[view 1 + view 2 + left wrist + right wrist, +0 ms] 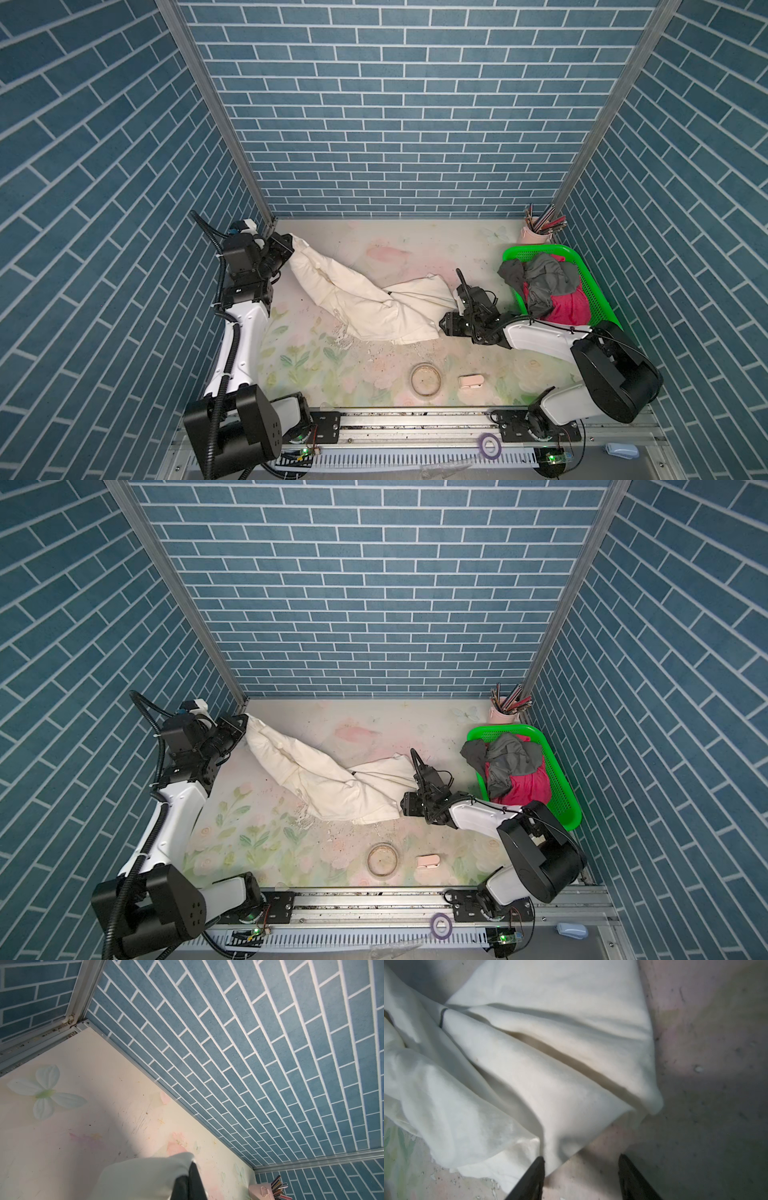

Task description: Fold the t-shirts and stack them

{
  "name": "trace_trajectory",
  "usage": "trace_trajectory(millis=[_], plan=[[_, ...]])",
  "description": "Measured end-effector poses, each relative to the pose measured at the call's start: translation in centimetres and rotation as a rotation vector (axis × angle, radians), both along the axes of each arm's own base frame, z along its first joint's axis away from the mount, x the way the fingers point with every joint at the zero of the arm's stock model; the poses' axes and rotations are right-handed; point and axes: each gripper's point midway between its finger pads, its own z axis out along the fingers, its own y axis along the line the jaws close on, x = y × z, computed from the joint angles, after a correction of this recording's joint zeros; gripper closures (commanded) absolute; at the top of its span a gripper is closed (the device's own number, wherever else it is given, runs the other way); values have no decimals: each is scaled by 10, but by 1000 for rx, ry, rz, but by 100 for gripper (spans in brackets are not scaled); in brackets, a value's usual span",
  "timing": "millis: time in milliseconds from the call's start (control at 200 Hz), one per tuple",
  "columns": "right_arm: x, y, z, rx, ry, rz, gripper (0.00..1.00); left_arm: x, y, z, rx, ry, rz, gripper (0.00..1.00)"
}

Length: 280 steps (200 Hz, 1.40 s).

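Three shirts are in sight. One cream shirt (374,305) lies stretched slantwise across the middle of the table (415,249), from the far left corner toward the near right, bunched into long folds in both top views. Its far end is lifted off the table and pinched in the left gripper (291,241), whose jaws are closed on the cloth. The left wrist view shows the cream shirt (145,1178) lying against a black finger (193,1180).

The shirt's near right end rests flat on the table, and the right gripper (443,324) sits low just beside it. In the right wrist view the cloth's corner reaches one finger (533,1178), while the other finger (630,1178) stands over bare table. The jaws are apart at a middling width and hold nothing.

A grey shirt (544,278) lies crumpled on top of a magenta shirt (571,307) in a green basket (536,250) at the table's right edge. Part of the grey cloth hangs over the basket's left rim. Behind the basket, in the far right corner, stands a pink cup (534,237) full of pencils. Near the front edge lie a round dish (426,379) and, near it, a small pink block (471,381). Blue brick-pattern walls (374,124) close the table on three sides.
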Motion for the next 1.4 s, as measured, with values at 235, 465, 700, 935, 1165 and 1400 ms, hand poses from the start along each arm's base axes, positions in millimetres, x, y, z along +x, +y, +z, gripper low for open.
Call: trace_trajectory(millis=[235, 465, 700, 935, 1165, 1400], plan=[[22, 14, 14, 27, -20, -31, 100, 2, -7, 0, -2, -2, -24, 100], [87, 10, 186, 122, -398, -68, 100, 8, -5, 15, 0, -16, -23, 100], [105, -59, 324, 158, -704, -194, 100, 15, 31, 91, -2, -161, 49, 100], [105, -93, 286, 93, -624, -238, 100, 16, 64, 127, -23, -228, 112, 100], [104, -85, 179, 61, -400, -188, 100, 4, 58, 72, -66, -153, 112, 100], [150, -72, 92, 13, -171, -161, 100, -2, 32, -38, -138, 75, 73, 100]])
